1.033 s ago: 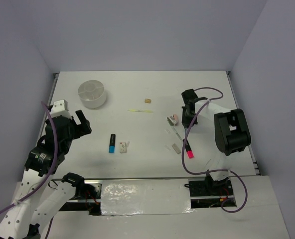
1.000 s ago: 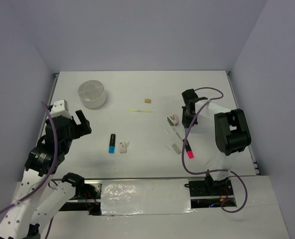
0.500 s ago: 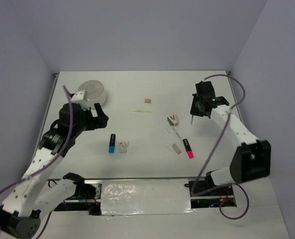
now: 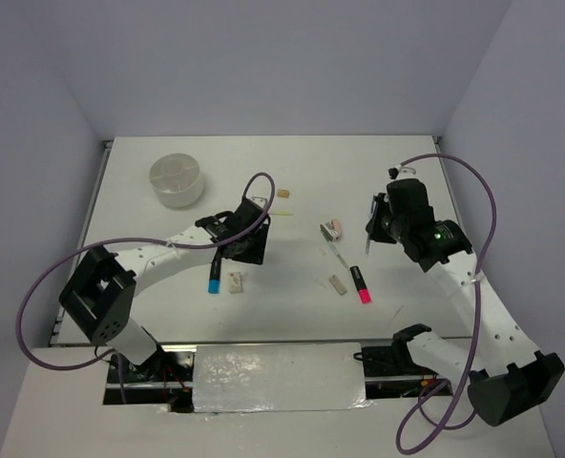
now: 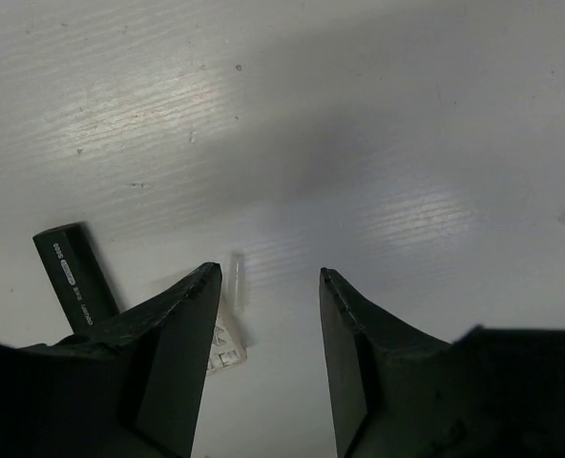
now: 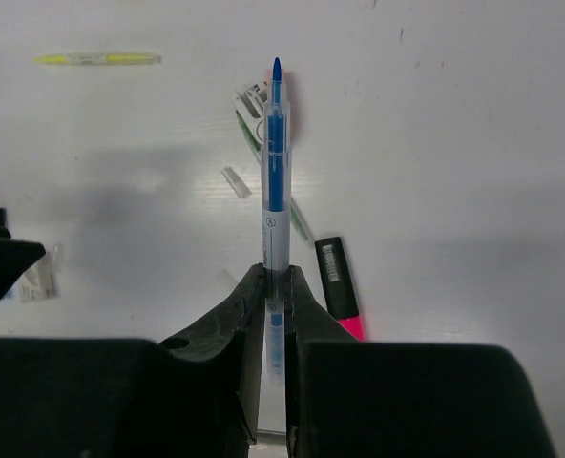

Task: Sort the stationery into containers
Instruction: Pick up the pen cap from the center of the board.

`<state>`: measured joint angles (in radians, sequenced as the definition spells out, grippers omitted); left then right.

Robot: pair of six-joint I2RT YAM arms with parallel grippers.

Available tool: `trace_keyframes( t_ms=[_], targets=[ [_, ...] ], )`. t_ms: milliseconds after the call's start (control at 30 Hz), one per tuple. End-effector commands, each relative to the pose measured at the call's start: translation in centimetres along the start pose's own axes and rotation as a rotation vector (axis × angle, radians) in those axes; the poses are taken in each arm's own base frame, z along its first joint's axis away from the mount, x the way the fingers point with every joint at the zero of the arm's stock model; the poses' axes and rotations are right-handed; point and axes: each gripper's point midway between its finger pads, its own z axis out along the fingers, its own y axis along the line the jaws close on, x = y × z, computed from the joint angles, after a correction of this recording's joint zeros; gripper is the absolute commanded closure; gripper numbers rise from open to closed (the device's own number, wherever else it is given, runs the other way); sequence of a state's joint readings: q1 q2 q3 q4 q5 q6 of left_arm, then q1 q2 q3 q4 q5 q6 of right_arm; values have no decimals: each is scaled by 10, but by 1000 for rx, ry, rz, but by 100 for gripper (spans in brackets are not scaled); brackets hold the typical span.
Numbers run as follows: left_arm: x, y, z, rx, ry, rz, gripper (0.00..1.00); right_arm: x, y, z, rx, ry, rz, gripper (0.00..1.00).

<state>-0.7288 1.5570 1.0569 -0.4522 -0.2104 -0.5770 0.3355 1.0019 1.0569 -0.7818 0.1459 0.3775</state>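
Observation:
My left gripper is open and empty, low over the table beside the blue-and-black marker and a small white eraser. In the left wrist view the gripper has its jaws spread; the marker's black end lies left of them and the eraser by the left finger. My right gripper is shut on a blue-and-clear pen, held above the table. The pink highlighter, a grey eraser and a thin green pen lie below it. The white divided cup stands far left.
A tan eraser and the yellow-green stick lie mid-table, the stick partly behind my left arm in the top view. A pinkish-white stapler lies near the green pen. Walls close the table on three sides.
My left arm has swung from the left edge to the table's middle, over the marker and white eraser. My right arm has lifted the pen off the table and drawn back.

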Motion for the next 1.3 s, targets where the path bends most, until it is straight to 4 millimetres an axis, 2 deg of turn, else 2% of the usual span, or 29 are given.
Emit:
trace_keyframes(
  t_ms=[0, 167, 433, 567, 867, 1267],
  targets=[
    [-4, -2, 9, -18, -27, -15, 42, 1, 1, -19, -23, -26, -6, 100],
    [11, 3, 22, -28, 24, 49, 46, 0, 3, -26, -44, -35, -8, 100],
    [29, 18, 25, -84, 62, 48, 47, 4, 5, -22, -53, -23, -8, 100],
    [40, 14, 29, -48, 96, 54, 48, 2, 3, -25, -48, -35, -9, 100],
    [52, 15, 36, -50, 127, 67, 49, 1, -1, -30, -34, -48, -12, 100],
    [76, 20, 48, -93, 188, 85, 61, 1, 0, -33, -43, -52, -8, 100]
  ],
)
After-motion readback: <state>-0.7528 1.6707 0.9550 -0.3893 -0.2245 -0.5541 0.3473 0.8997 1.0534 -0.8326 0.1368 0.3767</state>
